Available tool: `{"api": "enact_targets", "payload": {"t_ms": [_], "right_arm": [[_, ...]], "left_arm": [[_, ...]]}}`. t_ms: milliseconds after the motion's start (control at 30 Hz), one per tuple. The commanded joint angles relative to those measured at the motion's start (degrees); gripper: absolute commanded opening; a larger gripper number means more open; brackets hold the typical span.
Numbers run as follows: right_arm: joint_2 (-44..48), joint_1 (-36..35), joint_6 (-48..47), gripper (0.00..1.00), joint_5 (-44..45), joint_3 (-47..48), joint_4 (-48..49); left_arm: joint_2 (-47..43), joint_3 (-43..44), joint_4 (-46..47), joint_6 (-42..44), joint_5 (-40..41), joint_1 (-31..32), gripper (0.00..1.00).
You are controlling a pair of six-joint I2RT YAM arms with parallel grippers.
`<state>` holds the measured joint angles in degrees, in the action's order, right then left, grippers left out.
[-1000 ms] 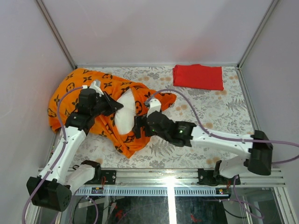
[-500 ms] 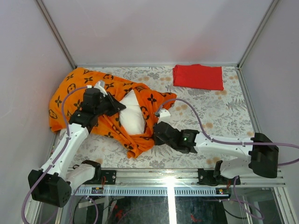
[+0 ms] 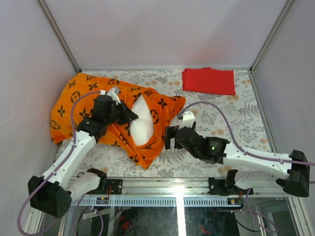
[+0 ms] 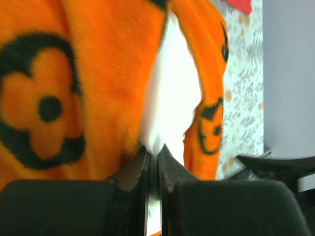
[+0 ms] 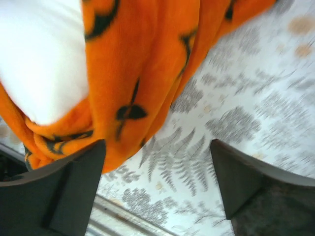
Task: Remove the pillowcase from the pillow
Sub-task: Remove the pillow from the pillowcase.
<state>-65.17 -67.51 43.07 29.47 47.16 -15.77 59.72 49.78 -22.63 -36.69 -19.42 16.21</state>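
Bright orange black-monogrammed fabric pillowcase [image 3: 106, 93] lay left on the tabletop [image 3: 221, 113], parted over the plump white pillow [image 3: 140, 123]; left claw [image 3: 130, 117] clenched at that opening, seemingly anchoring it, right claw [image 3: 169, 137] released alongside.

Plain pale walls [image 3: 162, 29], floral table covering [image 3: 236, 115]

I read the pillowcase [image 3: 74, 98] as bright orange with black flower and star motifs, the pillow [image 3: 140, 125] plain white, the cloth [image 3: 208, 81] red, and the surface [image 3: 236, 123] grey floral.
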Motion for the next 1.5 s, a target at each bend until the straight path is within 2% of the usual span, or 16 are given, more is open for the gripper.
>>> {"api": "enact_targets", "payload": {"t_ms": [0,100,233,300,367,600,667,733,767,800,867,933,1033,1200,1333,1467], "right_arm": [[4.7,2.1,-11.3,1.00,8.4,6.0,1.0],[3.0,8.3,-15.0,0.99,4.4,10.7,1.3],[-3.0,23.2,-17.0,0.99,-4.1,19.2,-1.4],[-9.7,32.6,-17.4,0.99,-12.3,26.6,-3.2],[-18.3,37.8,-18.7,0.99,-14.9,36.3,-8.8],[-50.3,45.4,-25.1,0.99,-15.1,67.9,-23.6],[-54.4,45.5,-26.5,0.99,-18.1,71.0,-23.1],[-54.7,45.5,-25.4,0.99,-23.0,70.4,-22.0],[-48.5,45.0,-22.5,0.94,-31.9,62.8,-17.1],[-43.7,44.5,-20.9,0.94,-34.2,56.0,-11.4],[-32.2,43.5,-17.6,0.94,-35.3,41.3,0.8],[-21.8,42.7,-14.9,0.93,-36.6,30.6,8.1],[-13.2,38.7,-15.5,0.92,-36.4,23.6,8.7],[-8.8,31.4,-17.5,0.93,-36.8,16.1,8.7],[-8.5,27.6,-19.8,0.94,-36.5,12.1,8.7],[-10.5,26.5,-18.1,0.94,-41.9,7.1,12.3]], "left_arm": [[-1.3,-1.5,1.4,2.1,7.3,11.2,0.00],[-0.5,-2.4,1.5,-0.2,12.8,18.7,0.00],[0.5,-4.6,2.2,-2.5,13.4,20.9,0.00],[0.2,-5.4,2.2,-3.2,13.5,21.5,0.00],[-0.5,-6.0,2.2,-3.8,14.0,22.1,0.00],[-1.7,-7.5,1.5,-4.9,14.8,23.2,0.00],[-1.9,-7.8,1.2,-4.9,15.3,23.3,0.00],[-1.7,-8.2,1.0,-4.7,15.8,23.3,0.00],[-1.0,-8.2,0.6,-4.4,16.8,23.4,0.00],[-0.5,-8.2,0.5,-4.2,17.2,23.4,0.00],[0.5,-8.2,0.7,-4.0,17.7,23.4,0.00],[1.7,-8.1,1.3,-3.6,17.3,23.5,0.00],[4.2,-7.3,2.7,-2.8,16.5,23.4,0.00],[9.1,-4.6,3.8,-2.2,16.0,23.4,0.00],[9.3,-4.4,4.2,-2.4,16.2,23.4,0.00],[8.8,-5.6,4.3,-2.8,16.9,23.4,0.00]]}}
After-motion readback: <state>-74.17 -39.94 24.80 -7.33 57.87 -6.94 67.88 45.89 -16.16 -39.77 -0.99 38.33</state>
